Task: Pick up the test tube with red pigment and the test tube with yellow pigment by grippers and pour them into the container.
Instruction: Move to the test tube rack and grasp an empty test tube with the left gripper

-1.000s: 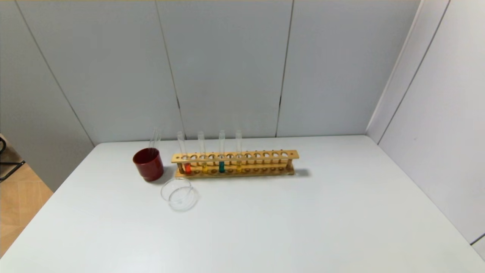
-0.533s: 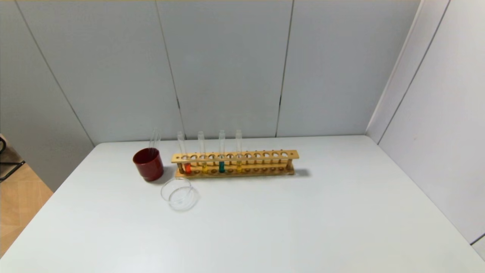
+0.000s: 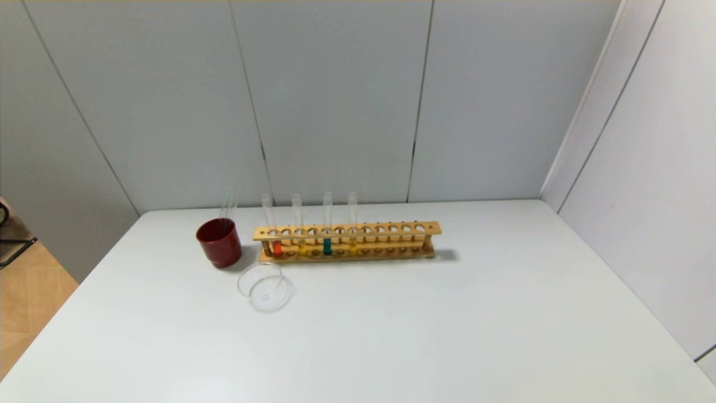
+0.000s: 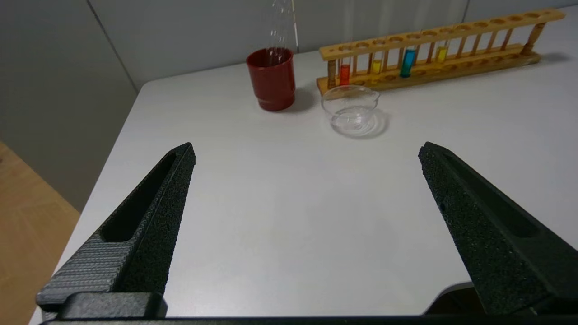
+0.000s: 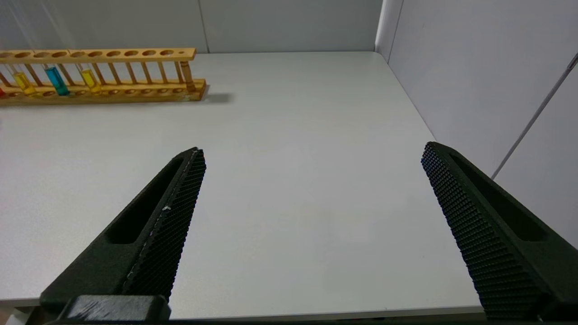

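The test tube with red pigment (image 3: 276,246) stands upright at the left end of a wooden rack (image 3: 391,228); it also shows in the left wrist view (image 4: 344,74). Two tubes with yellow liquid (image 3: 302,246) (image 3: 352,245) stand in the same rack, either side of a teal tube (image 3: 327,245). The container (image 3: 265,286), a clear glass dish, sits in front of the rack's left end, also in the left wrist view (image 4: 351,107). My left gripper (image 4: 307,151) is open and empty over the table's near left. My right gripper (image 5: 311,155) is open and empty over the near right. Neither shows in the head view.
A dark red cup (image 3: 218,242) with an empty clear tube leaning in it stands left of the rack. The white table (image 3: 447,324) is bounded by grey walls behind and on the right. Its left edge drops to a wooden floor (image 3: 22,296).
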{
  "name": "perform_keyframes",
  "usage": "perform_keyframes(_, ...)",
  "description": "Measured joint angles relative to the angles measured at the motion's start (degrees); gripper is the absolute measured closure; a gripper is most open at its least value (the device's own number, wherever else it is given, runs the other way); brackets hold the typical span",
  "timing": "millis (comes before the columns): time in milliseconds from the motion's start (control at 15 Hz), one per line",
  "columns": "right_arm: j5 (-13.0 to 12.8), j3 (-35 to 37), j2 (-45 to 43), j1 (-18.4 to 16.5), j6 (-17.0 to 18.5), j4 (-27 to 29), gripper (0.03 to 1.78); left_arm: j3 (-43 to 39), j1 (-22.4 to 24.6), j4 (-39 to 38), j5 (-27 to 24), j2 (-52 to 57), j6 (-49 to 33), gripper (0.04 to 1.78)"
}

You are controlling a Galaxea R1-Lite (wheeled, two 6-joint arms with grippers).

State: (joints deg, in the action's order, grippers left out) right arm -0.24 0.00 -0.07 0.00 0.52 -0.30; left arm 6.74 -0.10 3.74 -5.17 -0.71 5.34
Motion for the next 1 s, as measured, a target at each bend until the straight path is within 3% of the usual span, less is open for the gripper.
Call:
perform_keyframes(200,0.0,0.0,0.0,0.0,0.0,0.0,0.06,10.8,0.0,4.8,-1.2,-5.5,0.1,0.07)
perform_keyframes(467,0.0,0.0,0.0,0.0,0.0,0.0,0.06,23.6,-0.2,5.0,-1.9,-19.1,0.3,0.07)
perform_keyframes(733,0.0,0.0,0.0,0.0,0.0,0.0,0.06,30.7,-0.4,-0.1,-6.0,-34.5,0.8,0.07)
perform_keyframes(1000,0.0,0.0,0.0,0.0,0.0,0.0,0.06,32.9,-0.4,-10.3,-13.0,-49.1,1.2,0.07)
